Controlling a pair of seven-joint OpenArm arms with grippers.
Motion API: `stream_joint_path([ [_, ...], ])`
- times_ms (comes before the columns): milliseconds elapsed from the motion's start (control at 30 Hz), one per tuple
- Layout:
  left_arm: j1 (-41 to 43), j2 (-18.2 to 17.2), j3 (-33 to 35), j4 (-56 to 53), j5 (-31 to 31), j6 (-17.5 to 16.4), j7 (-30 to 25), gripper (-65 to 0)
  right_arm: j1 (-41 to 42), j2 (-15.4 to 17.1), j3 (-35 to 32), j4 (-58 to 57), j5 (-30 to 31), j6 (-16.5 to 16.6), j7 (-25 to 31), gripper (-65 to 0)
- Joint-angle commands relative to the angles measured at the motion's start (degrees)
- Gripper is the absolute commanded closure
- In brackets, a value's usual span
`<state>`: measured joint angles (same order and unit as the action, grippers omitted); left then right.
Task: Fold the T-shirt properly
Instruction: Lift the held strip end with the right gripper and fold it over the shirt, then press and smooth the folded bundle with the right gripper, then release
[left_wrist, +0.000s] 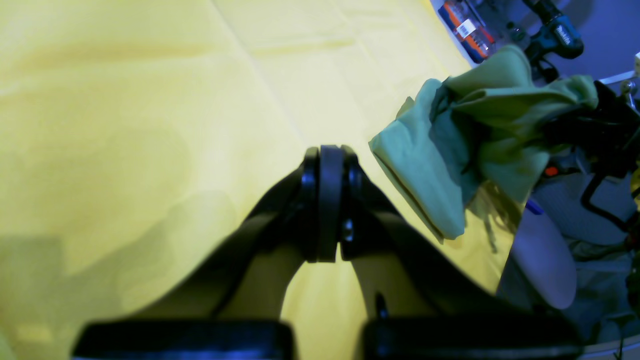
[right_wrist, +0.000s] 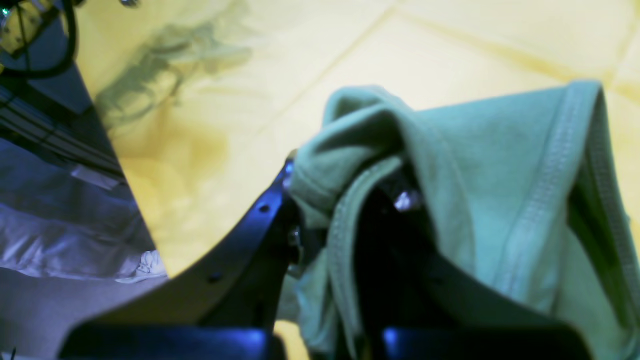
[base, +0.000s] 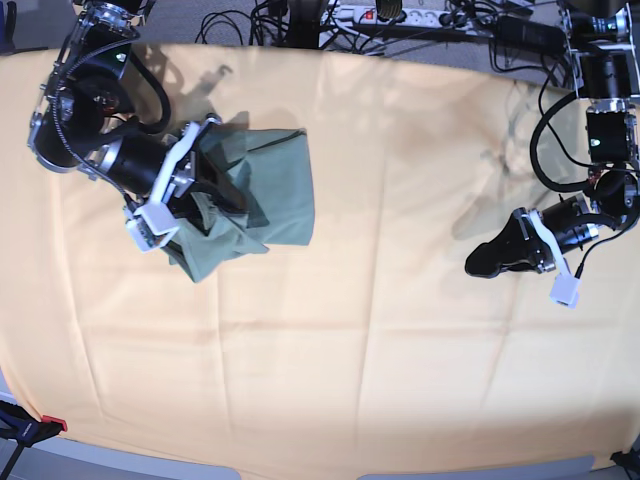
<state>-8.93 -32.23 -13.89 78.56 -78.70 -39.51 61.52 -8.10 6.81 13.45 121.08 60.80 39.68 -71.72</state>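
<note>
Closest to the right wrist lens, the right hand (right_wrist: 345, 200) is buried in the T-shirt (right_wrist: 480, 200): green knit with a stitched hem bunches over and between its dark fingers, which are clamped on the cloth. That view is too close and blurred to show the garment's shape. The base view gives it: the T-shirt (base: 265, 190) lies bunched in a rough rectangle at the far left part of the table (base: 350, 350), which is covered by a pale orange-yellow cloth (base: 400, 150), with the right hand (base: 205, 185) gripping the shirt's left side. The left wrist view shows the left hand (left_wrist: 330, 200) with its fingers pressed together on nothing, above bare yellow cloth, the T-shirt (left_wrist: 435, 165) well apart from it. From the base view the left hand (base: 490, 262) hangs near the table's right edge.
</note>
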Motion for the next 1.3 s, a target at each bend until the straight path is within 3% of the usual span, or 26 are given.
stream_joint_path([
  [0, -1.09, -1.11, -0.48, 0.83, -1.73, -0.49, -1.05, 0.0, 0.48, 0.33, -1.51, 0.9, -0.37, 0.32, 2.82, 0.0],
  [233, -1.11, -1.09, -0.48, 0.83, -1.75, -0.49, -1.09, 0.0, 0.55, 0.35, -15.26, -1.64, -13.11, 0.32, 13.62, -0.1],
  [367, -1.11, -1.09, -0.48, 0.83, -1.75, -0.49, -1.11, 0.0, 2.27, 0.37, -19.21, -1.66, -16.06, 0.32, 14.05, -40.5],
  [433, -1.11, -1.11, -0.48, 0.83, -1.73, -0.49, -1.11, 0.0, 3.23, 0.35, -19.52, -1.09, -14.69, 0.32, 13.9, -48.1],
  [733, -1.14, -1.07, -0.48, 0.83, -1.77, -0.49, -1.55, 0.0, 4.22, 0.37, -19.43, 4.39, -2.99, 0.32, 11.23, -48.0],
  [900, -1.29, -1.14, -0.48, 0.83, -1.75, -0.49, -1.51, 0.0, 6.01, 1.2, -17.81, 6.16, -13.51, 0.32, 6.4, -47.6],
  [967, -1.27, -1.14, -0.48, 0.83, -1.75, -0.49, -1.46, 0.0, 5.95, 2.21, -15.32, 6.51, -14.32, 0.32, 6.8, -40.4],
  [1033, -1.29, -1.14, -0.48, 0.83, -1.77, -0.49, -1.49, 0.0, 5.49, 3.28, -12.61, 6.62, -13.11, 0.32, 6.23, -27.2],
  [1100, -1.29, -1.11, -0.48, 0.83, -1.73, -0.49, -1.49, 0.0, 4.2, 4.72, -10.4, 6.99, -5.75, 0.32, 2.75, -23.6],
  [1200, -1.29, -1.11, -0.48, 0.83, -1.73, -0.49, -1.51, 0.0, 1.25, 5.75, -9.09, 8.66, 6.95, 0.32, -1.6, -30.5],
  [1267, -1.27, -1.11, -0.48, 0.83, -1.7, -0.49, -1.51, 0.0, -0.63, 5.77, -9.38, 9.86, 9.99, 0.32, -3.52, -36.0],
])
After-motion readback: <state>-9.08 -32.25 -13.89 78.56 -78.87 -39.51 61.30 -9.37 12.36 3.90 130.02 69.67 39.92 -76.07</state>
